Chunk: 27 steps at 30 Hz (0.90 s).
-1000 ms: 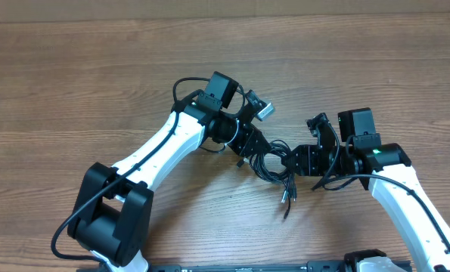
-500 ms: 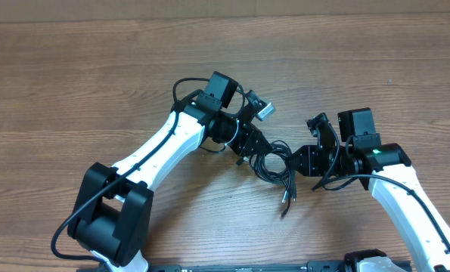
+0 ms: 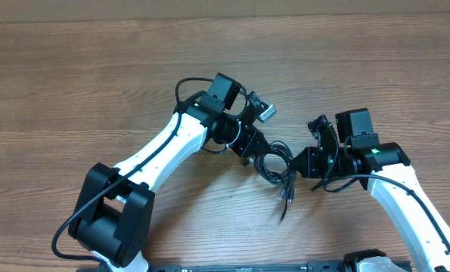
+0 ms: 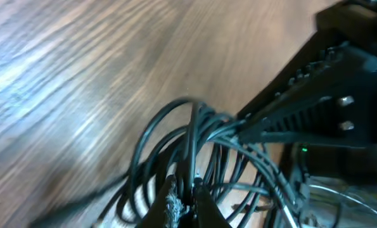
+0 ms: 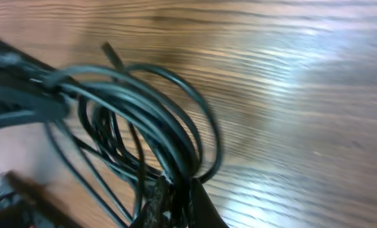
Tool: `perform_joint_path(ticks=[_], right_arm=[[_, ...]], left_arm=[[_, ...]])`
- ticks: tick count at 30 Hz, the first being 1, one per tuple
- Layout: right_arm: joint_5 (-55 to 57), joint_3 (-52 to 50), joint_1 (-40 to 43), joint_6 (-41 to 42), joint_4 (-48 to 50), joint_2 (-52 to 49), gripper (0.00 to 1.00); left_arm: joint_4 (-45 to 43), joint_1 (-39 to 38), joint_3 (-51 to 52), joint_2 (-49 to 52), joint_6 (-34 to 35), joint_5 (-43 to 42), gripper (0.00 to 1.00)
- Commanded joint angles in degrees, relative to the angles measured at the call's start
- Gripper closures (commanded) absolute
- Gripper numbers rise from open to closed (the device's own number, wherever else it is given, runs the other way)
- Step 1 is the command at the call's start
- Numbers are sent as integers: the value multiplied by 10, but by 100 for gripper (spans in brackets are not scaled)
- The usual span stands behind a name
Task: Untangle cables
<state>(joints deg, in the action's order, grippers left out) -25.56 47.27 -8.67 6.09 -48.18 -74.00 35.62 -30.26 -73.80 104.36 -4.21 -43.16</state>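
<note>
The cables point(image 3: 279, 168) are a tangled bundle of thin black cords hanging between my two grippers at mid-table, with loose plug ends point(image 3: 286, 198) trailing toward the front. My left gripper point(image 3: 261, 153) is shut on strands at the bundle's left side; in the left wrist view its fingertips point(image 4: 183, 187) pinch a cord of the loops point(image 4: 194, 126). My right gripper point(image 3: 299, 162) is shut on the bundle's right side. Seen from the right wrist, the right gripper point(image 5: 177, 185) clamps several cords where the loops point(image 5: 150, 107) gather.
The wooden table point(image 3: 73, 83) stretches around the arms on all sides. A pale strip point(image 3: 225, 6) runs along the far edge. The two grippers stand close together, almost facing each other, and the arm bases sit at the front edge.
My right gripper has closed from partly open onto the bundle's right side. The right arm has shifted slightly, and the bundle hangs between the grippers much as before.
</note>
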Motion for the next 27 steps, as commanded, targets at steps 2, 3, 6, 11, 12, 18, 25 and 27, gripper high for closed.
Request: perform_joint_path(ticks=[2, 3, 6, 11, 12, 18, 25, 27], right_arm=[[139, 7, 5, 63, -16, -1, 96], [148, 7, 5, 72, -17, -1, 96], [176, 7, 5, 96, -18, -1, 96], [242, 7, 5, 159, -27, -1, 96], [267, 7, 5, 183, -33, -1, 96], [322, 7, 5, 257, -61, -1, 96], [144, 7, 5, 132, -14, -1, 83], [65, 7, 5, 81, 2, -1, 71]], left_arm=[[6, 10, -12, -10, 47, 139, 96], [11, 10, -12, -10, 60, 174, 96], [30, 10, -12, -10, 94, 254, 96], [59, 10, -12, -10, 98, 287, 96], [61, 10, -12, -10, 98, 287, 96], [61, 10, -12, -10, 98, 285, 96], [47, 10, -12, -10, 51, 168, 96], [36, 10, -12, -10, 10, 96, 96]])
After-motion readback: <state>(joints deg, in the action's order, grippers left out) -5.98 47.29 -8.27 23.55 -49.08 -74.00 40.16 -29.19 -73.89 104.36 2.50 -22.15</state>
